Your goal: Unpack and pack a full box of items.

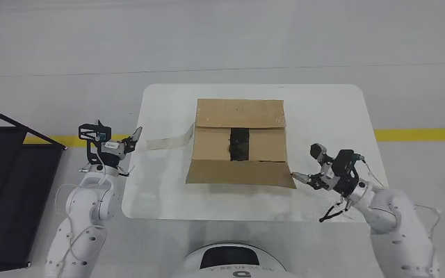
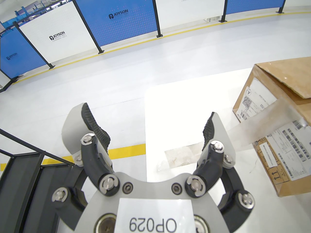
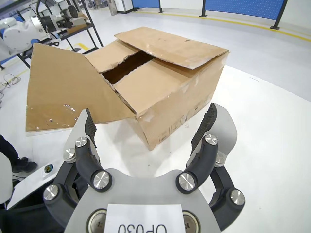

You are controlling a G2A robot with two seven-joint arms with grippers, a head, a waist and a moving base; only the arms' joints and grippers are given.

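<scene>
place: factory-type hall, robot test area
floor: pale glossy floor (image 2: 121, 73), yellow line (image 2: 126, 149) painted on it
walls: blue and white pegboard panels (image 2: 116, 20) on black posts
furniture: white table (image 1: 167, 181), black rack (image 3: 80, 26) holding gear

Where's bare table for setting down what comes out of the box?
Widest: between the box and the right edge of the table, with the right gripper at its near end. Also the left near corner, nearer than the tape strip. Crowded: near edge, under the open flap.
</scene>
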